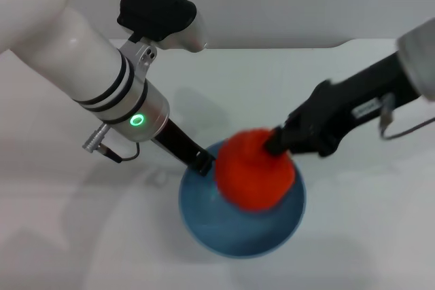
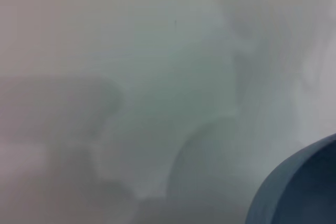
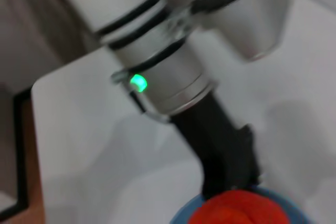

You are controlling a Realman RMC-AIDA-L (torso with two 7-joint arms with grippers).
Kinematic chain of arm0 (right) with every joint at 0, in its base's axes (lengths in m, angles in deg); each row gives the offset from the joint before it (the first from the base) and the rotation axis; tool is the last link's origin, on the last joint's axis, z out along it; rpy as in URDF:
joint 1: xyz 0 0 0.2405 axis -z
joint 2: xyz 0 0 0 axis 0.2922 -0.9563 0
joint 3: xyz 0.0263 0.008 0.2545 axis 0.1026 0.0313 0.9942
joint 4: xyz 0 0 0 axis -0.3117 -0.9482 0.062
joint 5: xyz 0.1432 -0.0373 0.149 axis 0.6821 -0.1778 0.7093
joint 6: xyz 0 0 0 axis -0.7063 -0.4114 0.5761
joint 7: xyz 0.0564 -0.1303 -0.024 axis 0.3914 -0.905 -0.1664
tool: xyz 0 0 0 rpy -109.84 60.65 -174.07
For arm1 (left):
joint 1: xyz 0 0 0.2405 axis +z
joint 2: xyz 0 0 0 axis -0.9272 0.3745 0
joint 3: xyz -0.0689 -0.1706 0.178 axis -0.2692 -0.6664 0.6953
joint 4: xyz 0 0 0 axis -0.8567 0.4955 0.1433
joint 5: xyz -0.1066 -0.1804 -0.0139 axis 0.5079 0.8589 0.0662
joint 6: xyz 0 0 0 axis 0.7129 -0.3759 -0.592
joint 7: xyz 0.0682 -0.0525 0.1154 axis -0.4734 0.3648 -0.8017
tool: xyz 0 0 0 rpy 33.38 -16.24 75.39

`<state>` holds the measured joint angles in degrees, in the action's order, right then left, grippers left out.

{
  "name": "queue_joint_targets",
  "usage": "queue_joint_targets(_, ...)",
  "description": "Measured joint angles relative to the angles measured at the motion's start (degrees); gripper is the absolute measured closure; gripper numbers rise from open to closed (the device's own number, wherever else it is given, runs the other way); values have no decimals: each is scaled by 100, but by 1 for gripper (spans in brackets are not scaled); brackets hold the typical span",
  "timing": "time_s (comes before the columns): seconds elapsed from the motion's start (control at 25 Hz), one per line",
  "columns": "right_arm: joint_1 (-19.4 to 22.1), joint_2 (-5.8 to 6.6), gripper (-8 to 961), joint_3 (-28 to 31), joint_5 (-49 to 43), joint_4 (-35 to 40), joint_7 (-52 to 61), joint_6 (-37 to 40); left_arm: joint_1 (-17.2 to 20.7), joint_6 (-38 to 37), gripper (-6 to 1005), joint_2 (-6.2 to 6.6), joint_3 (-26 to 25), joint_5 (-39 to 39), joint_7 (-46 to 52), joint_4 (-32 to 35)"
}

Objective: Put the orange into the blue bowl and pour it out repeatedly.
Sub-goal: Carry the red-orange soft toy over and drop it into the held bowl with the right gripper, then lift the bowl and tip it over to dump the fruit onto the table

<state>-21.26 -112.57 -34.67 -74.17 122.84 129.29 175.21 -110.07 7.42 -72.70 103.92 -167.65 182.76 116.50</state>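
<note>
The blue bowl [image 1: 224,232] sits on the white table at the front centre. My left gripper [image 1: 202,161] is at the bowl's left rim and grips it. My right gripper [image 1: 274,144] reaches in from the right, shut on the orange [image 1: 255,171], and holds it over the bowl's far half, well above the rim. The fruit looks blurred. In the right wrist view the orange [image 3: 239,211] shows close up, with the bowl's rim [image 3: 181,216] and the left gripper [image 3: 231,177] behind it. The left wrist view shows only an edge of the bowl [image 2: 299,187].
The white table [image 1: 353,236] spreads around the bowl, and a grey wall rises behind it. The table's edge and a brown floor [image 3: 26,182] show in the right wrist view. My thick white left forearm [image 1: 81,66] crosses the upper left.
</note>
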Motion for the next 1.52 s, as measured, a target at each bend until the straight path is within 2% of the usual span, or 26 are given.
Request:
queue_joint_targets(0.16, 2, 0, 853, -542, -263, -99, -11, -449, -28, 15, 1001, 6, -37, 4, 2, 40)
queue_joint_targets(0.28, -2, 0, 821, -686, -425, -101, 51, -584, -49, 38, 1001, 12, -56, 4, 2, 62)
queue_joint_targets(0.4, -2, -2, 704, -583, -438, -41, 152, -645, -53, 95, 1000, 23, -61, 4, -6, 65)
queue_joint_targets(0.6, 134, 12, 505, 231, -526, 94, 636, -695, 183, 536, 1000, 45, -64, -17, -70, 292)
queue_joint_targets(0.72, 327, 23, 384, 956, -803, 73, 739, -650, 682, 1101, 1000, 59, -70, -47, -246, 804)
queue_joint_targets(0.8, 433, 27, 384, 1297, -1128, 53, 752, -565, 1086, 1519, 1000, 62, -69, -40, -428, 1186)
queue_joint_targets(0.96, 673, 29, 383, 1889, -1891, 17, 785, -367, 2040, 2696, 1000, 62, 134, -13, -849, 2027)
queue_joint_targets(1.0, 751, 31, 383, 2089, -2029, -35, 785, -294, 2505, 3351, 1000, 62, 393, -34, -1134, 2330)
queue_joint_targets(1.04, 751, 31, 383, 2089, -2029, -35, 785, -294, 2505, 3351, 1001, 62, 393, -34, -1134, 2330)
queue_joint_targets(1.08, 793, 34, 383, 2201, -2082, -73, 785, -270, 2916, 4027, 1001, 62, 728, -48, -1575, 2550)
queue_joint_targets(1.16, 873, 40, 382, 2422, -2214, -168, 762, -253, 3335, 4807, 1001, 62, 1132, -83, -2150, 2688)
queue_joint_targets(1.2, 903, 44, 382, 2507, -2291, -206, 756, -253, 3335, 4807, 1001, 62, 1132, -83, -2150, 2688)
queue_joint_targets(1.32, 991, 60, 381, 2763, -2634, -280, 761, -243, 3823, 6149, 1001, 62, 1871, -411, -2824, 2691)
queue_joint_targets(1.4, 1085, 56, 381, 3017, -2760, -286, 764, -239, 4084, 7286, 1001, 62, 2425, -875, -3189, 2497)
queue_joint_targets(1.52, 1147, 52, 380, 3139, -2770, -291, 756, -239, 4324, 9398, 1001, 32, 3233, -1523, -3787, 1799)
